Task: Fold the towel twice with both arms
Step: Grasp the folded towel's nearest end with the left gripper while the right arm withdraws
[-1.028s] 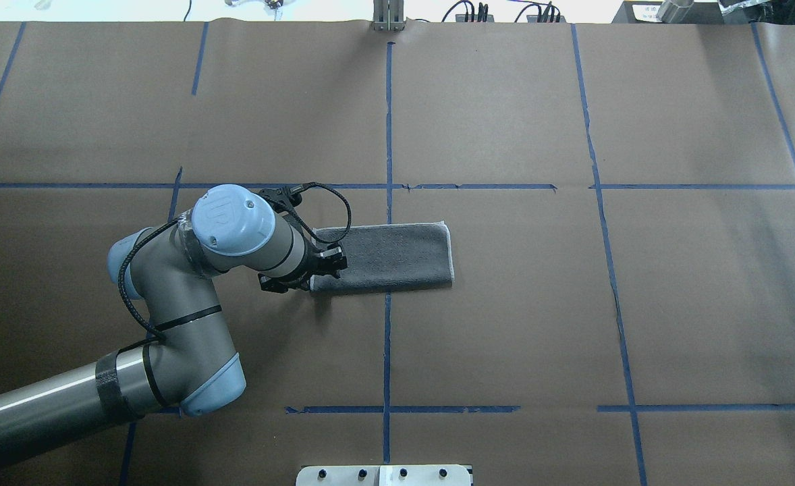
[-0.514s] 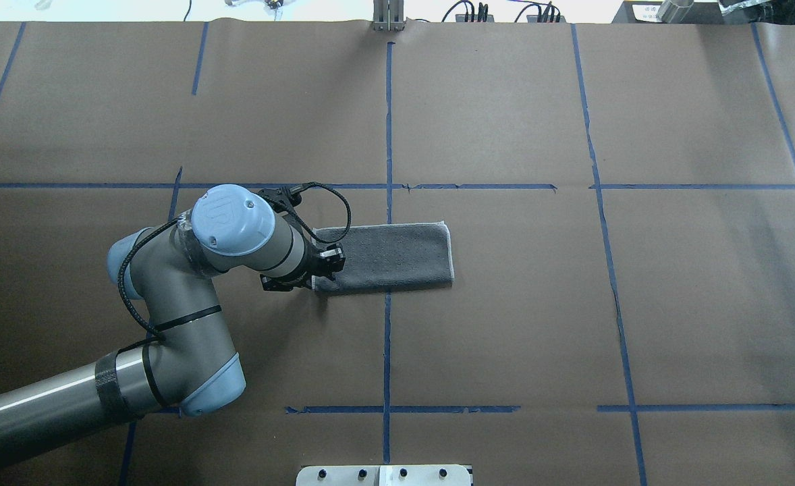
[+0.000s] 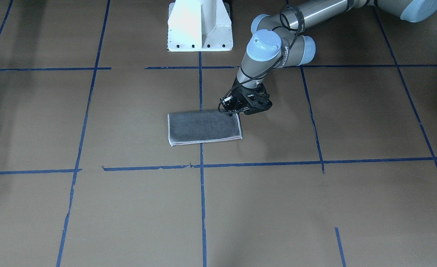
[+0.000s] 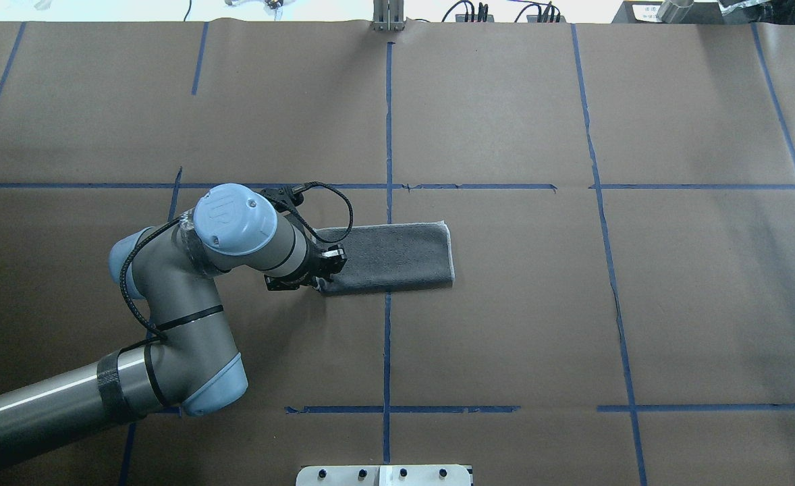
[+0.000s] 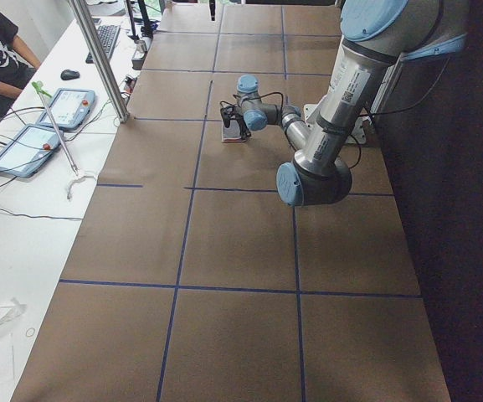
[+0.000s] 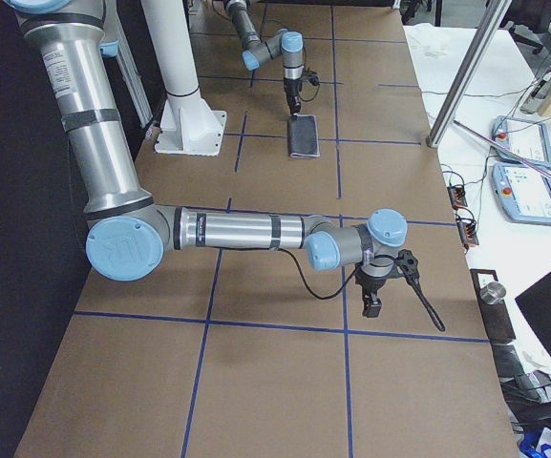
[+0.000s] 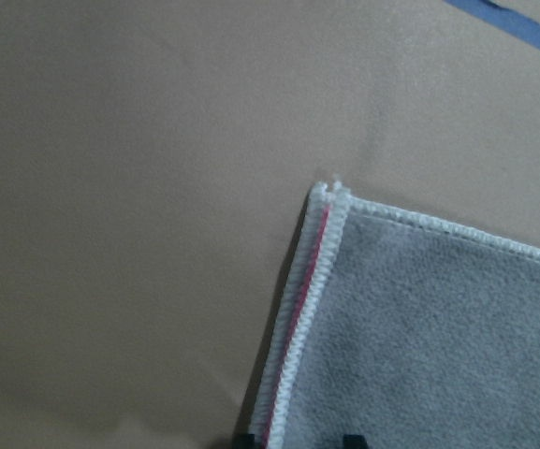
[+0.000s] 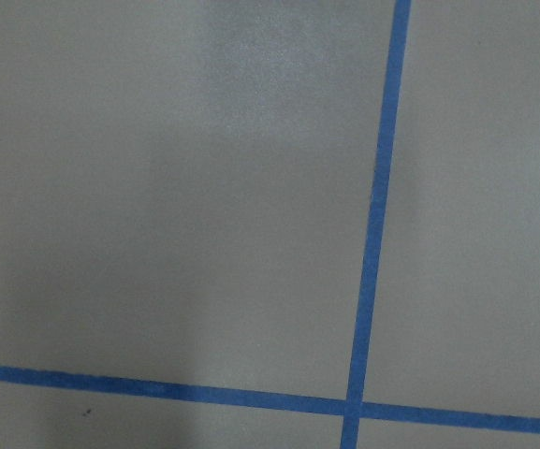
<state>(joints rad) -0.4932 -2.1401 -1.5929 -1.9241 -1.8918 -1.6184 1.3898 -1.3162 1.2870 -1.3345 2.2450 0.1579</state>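
The towel [image 4: 397, 256], once folded, is lying across the central tape line [image 4: 388, 121], and the left gripper [image 4: 324, 268], seemingly closing on its end left of that line, should be catching both layers and carrying them squarely across.

Left arm [image 3: 278, 40] bent, left gripper [image 3: 236, 111] low, jaws closing on towel [image 3: 203, 128] corner. Right arm [image 6: 237, 231] outstretched, right gripper [image 6: 372, 307] pointing down.

Towel [image 4: 391, 256] by left pincer [image 4: 320, 275]: grey top, whitish stitched edge w/ thin pink line. Bench [image 4: 505, 324]: brown paper, blue tape [image 4: 388, 121] grid. Left arm [image 4: 168, 297] silver-grey, lt-blue caps; pincer black.
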